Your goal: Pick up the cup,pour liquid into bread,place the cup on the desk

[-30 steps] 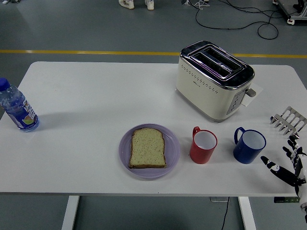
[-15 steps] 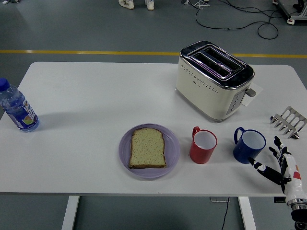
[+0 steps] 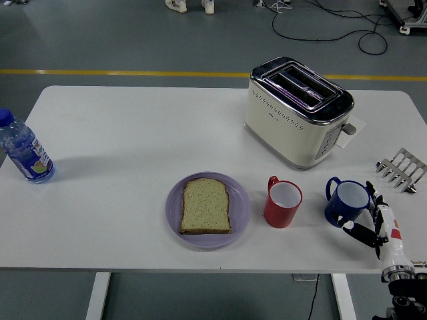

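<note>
A wide white rectangular tabletop (image 3: 133, 133) fills most of the view, standing on white legs over a grey floor (image 3: 100, 33) crossed by a yellow painted line (image 3: 120, 72), with black cables (image 3: 333, 20) looping across it at the far right. Near the front right of the tabletop stands a dark blue ceramic cup with a pale inside (image 3: 346, 202), upright, its handle turned to the left. The robot's right hand (image 3: 375, 223), black with white fingertips and a red mark on the wrist, comes up from the lower right corner and sits right against the cup's right side; its fingers (image 3: 358, 233) are spread wide around the cup's lower right flank, and I cannot tell whether they are touching it. Just left of that cup stands a red mug with a white inside (image 3: 282, 203), also upright. Further left a round lilac plate (image 3: 175, 212) carries a single slice of brown bread (image 3: 206, 206) lying flat. Behind the cups sits a cream and chrome two-slot toaster (image 3: 297, 110), set at an angle. A small silver metal toast rack (image 3: 400, 169) rests near the right edge, and a clear plastic water bottle with a blue cap (image 3: 23, 151) stands at the far left edge.
</note>
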